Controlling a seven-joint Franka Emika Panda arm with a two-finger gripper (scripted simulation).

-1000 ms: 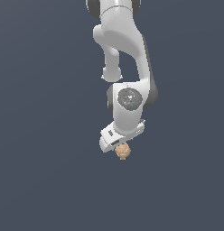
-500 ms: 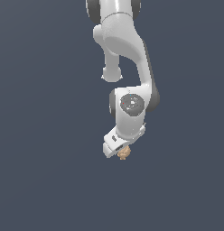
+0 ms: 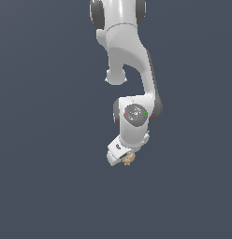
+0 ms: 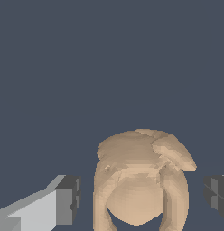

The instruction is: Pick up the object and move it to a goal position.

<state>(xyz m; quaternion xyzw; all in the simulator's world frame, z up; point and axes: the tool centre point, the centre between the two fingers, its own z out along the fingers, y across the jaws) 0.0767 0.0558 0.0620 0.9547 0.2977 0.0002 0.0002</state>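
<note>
The object (image 3: pixel 129 159) is a small tan, lumpy figurine on the dark grey floor, right at the tip of my white gripper (image 3: pixel 126 158). In the wrist view the object (image 4: pixel 141 162) sits between the two dark finger pads, one (image 4: pixel 68 198) on one side and the other (image 4: pixel 215 194) on the opposite side. A narrow gap shows between each pad and the object. The gripper (image 4: pixel 142 197) is open around it, not touching it.
The white arm (image 3: pixel 129 70) hangs down from the top of the exterior view. Only the flat, dark grey floor (image 3: pixel 52 186) surrounds the object. No goal marker shows.
The arm has lowered, bringing the gripper down over the object. The object has stayed in about the same place.
</note>
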